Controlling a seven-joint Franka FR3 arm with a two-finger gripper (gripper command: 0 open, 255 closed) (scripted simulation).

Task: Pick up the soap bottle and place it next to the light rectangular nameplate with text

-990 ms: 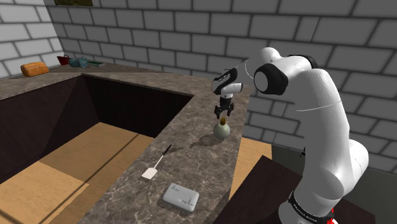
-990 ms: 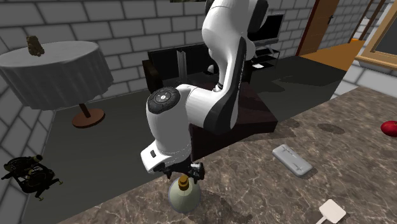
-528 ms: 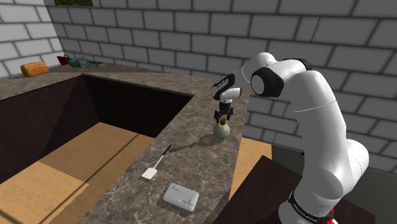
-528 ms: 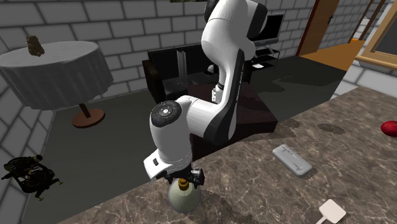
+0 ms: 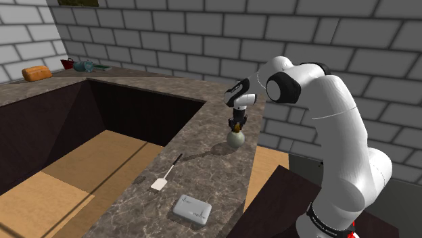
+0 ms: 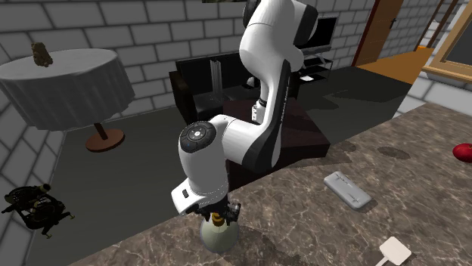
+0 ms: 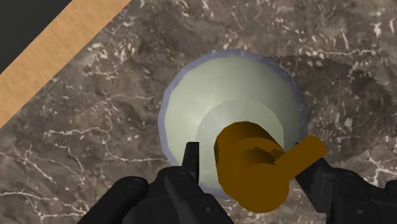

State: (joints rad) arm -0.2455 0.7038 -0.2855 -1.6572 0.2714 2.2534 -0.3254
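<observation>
**Straddling the pump: claw low over the soap bottle**

Standing upright on the dark marbled surface [image 5: 203, 165], the soap bottle [image 5: 235, 139] has a round, pale grey-green body and a brown pump [image 7: 248, 175]. The claw [image 5: 237, 124] points straight down over it, with its black fingers apart on either side of the pump. In the wrist view a sliver of pale bottle shows between one finger [image 7: 191, 156] and the pump, so that side is not touching. The other fingertip is hidden behind the pump's spout [image 7: 304, 153], and contact there cannot be made out. In the second exterior view the white arm [image 6: 249, 140] covers most of the claw.

The light rectangular nameplate [image 5: 191, 209] lies flat, well apart from the bottle and lower in the shoulder view. Its text is too small to read. A white spatula [image 5: 161, 181] lies near the nameplate, on the shoulder view's left of it. In the second exterior view the bottom edge cuts the spatula off.
</observation>
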